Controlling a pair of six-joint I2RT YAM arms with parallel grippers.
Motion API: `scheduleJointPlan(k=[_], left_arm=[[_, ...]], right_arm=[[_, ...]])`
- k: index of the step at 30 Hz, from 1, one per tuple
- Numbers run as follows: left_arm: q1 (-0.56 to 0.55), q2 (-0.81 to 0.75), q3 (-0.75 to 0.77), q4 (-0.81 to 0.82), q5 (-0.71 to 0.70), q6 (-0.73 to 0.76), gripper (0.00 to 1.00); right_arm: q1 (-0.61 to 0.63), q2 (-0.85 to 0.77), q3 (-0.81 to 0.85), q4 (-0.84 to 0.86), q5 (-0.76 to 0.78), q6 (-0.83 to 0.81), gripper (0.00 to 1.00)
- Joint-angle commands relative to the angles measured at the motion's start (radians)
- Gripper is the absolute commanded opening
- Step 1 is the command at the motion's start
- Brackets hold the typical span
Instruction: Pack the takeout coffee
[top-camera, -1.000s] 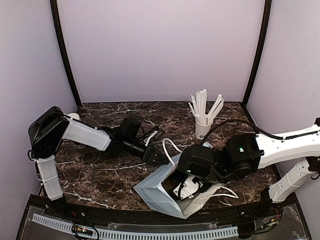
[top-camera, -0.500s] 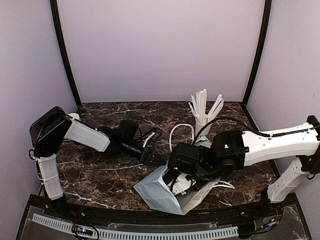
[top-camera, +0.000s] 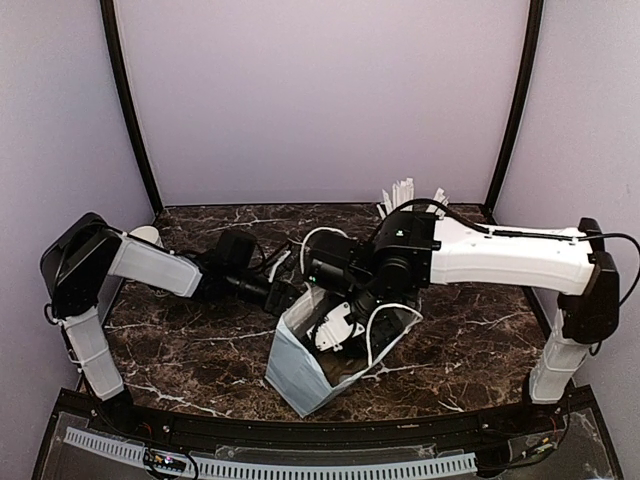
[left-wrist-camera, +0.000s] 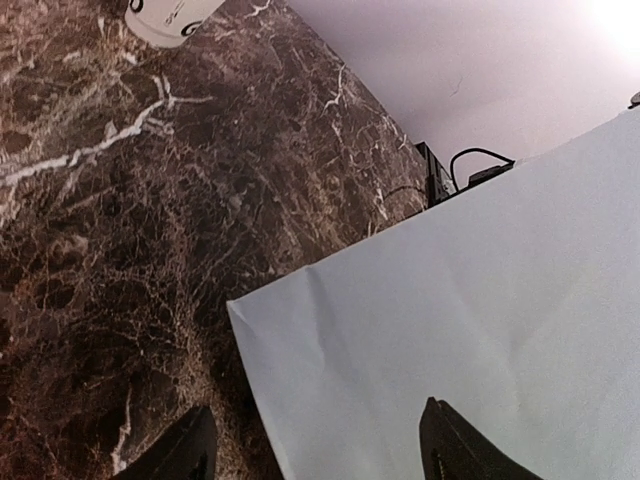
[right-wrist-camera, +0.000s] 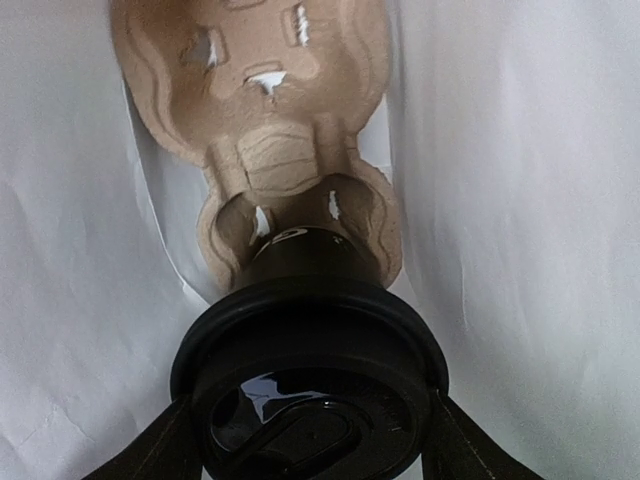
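Note:
The takeout coffee (right-wrist-camera: 310, 330), a dark cup with a round black lid, sits in a brown pulp carrier (right-wrist-camera: 270, 150) inside a white paper bag (top-camera: 300, 365). My right gripper (right-wrist-camera: 310, 440) reaches into the bag's mouth, and its two fingers press the lid's rim from both sides. In the top view the right gripper (top-camera: 345, 320) hides the cup. My left gripper (left-wrist-camera: 320, 450) stands open at the bag's upper left edge (top-camera: 290, 297). A corner of the bag's white side (left-wrist-camera: 450, 300) lies between its fingers.
A white cup of white sticks (top-camera: 405, 195) stands at the back, half hidden behind the right arm. Another white cup (top-camera: 147, 235) stands at the back left; the white cup (left-wrist-camera: 170, 15) in the left wrist view is the one with the sticks. The bag's cord handles (top-camera: 385, 325) hang loose.
The right arm has swung left and back over the bag, staying inside its mouth. The bag has shifted left and stands more upright. The left gripper has drawn back to the left.

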Motion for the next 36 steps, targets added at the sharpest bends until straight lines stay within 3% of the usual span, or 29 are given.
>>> scheduleJointPlan(k=[1, 19, 30, 36], left_arm=[[0.008, -0.122, -0.028, -0.011, -0.020, 0.029, 0.72], [0.023, -0.400, -0.163, -0.084, -0.115, 0.056, 0.73], [0.023, -0.672, -0.101, -0.296, -0.195, 0.111, 0.74], [0.024, -0.789, -0.066, -0.426, -0.256, 0.150, 0.75]], right_arm=[[-0.035, 0.069, 0.081, -0.131, -0.140, 0.028, 0.39], [-0.108, 0.307, 0.246, -0.230, -0.246, 0.044, 0.37], [-0.107, 0.230, 0.237, -0.203, -0.235, 0.092, 0.36], [-0.106, 0.175, 0.337, -0.217, -0.213, 0.100, 0.35]])
